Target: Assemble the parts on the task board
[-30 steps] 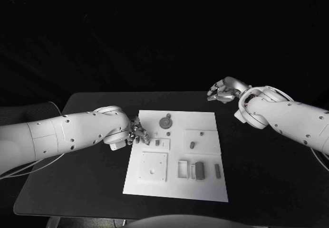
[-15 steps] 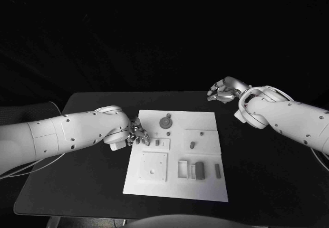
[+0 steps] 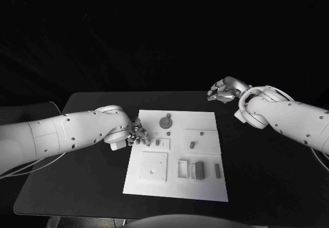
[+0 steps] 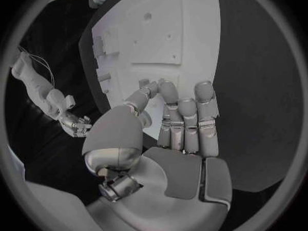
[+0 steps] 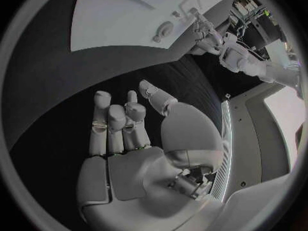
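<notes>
Almost nothing has moved over the last second: the left hand (image 3: 135,134) sits where it did, at the left edge of the task board (image 3: 206,187), perhaps nudged a trace toward the small part (image 3: 157,141) standing just beside its fingers (image 4: 183,119). Those fingers are curled side by side over the board's rim, thumb bent toward them; whether the tips pinch that part or merely hover by it I cannot tell. The right hand (image 3: 224,90) hangs unchanged above the surface (image 3: 82,180) past the board's far right corner, well apart from every piece, fingers loosely curled and grasping nothing. On the board the round disc (image 3: 165,122) lies near the far edge, a small peg (image 3: 192,144) rests on the right-hand raised square, and the upright blocks (image 3: 199,170) stand near the front. Such stillness suggests a careful lining-up at the left edge, with assembly seemingly at an early stage.
</notes>
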